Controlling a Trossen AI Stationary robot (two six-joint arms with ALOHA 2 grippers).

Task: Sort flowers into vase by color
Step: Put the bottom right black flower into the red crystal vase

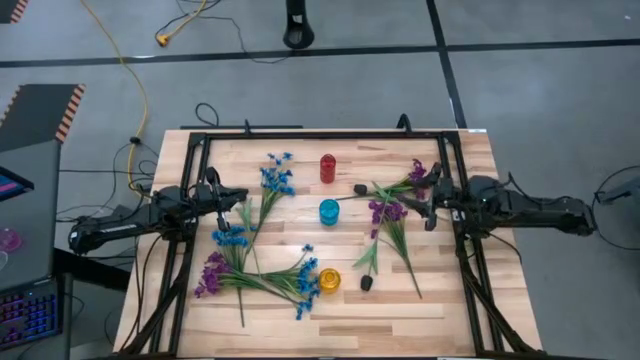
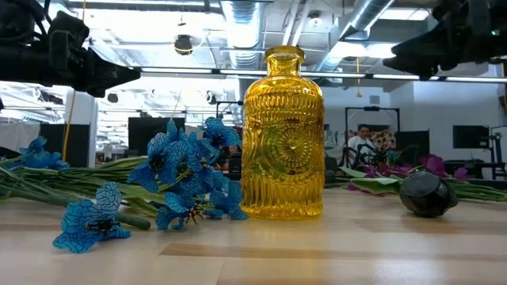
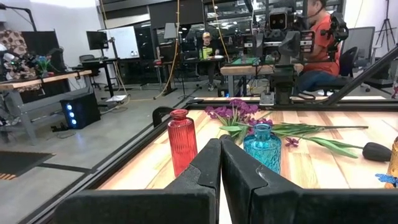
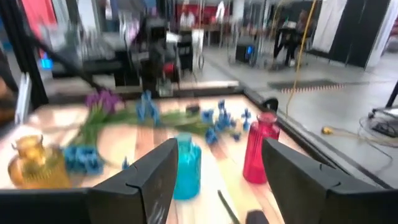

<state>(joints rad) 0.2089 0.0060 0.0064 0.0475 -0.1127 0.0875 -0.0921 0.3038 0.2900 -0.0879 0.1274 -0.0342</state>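
Observation:
Three small vases stand in a row down the table's middle: a red vase [image 1: 327,168] far, a blue vase [image 1: 329,212] in the middle, a yellow vase [image 1: 329,281] near. Blue flowers [image 1: 277,180] and a purple sprig [image 1: 212,272] lie on the left half. Purple flowers [image 1: 388,212] and dark-budded stems [image 1: 367,283] lie on the right half. My left gripper [image 1: 243,197] hovers shut at the left edge, level, with its fingers [image 3: 220,163] touching each other. My right gripper [image 1: 428,203] hovers open at the right edge, above the purple flowers, with nothing between its fingers [image 4: 217,180].
A black metal frame [image 1: 190,200] runs around the wooden table top. The low view shows the yellow vase [image 2: 283,134] close up, with blue flowers [image 2: 182,182] to its left and a dark bud [image 2: 426,194] to its right. People sit at desks beyond the table.

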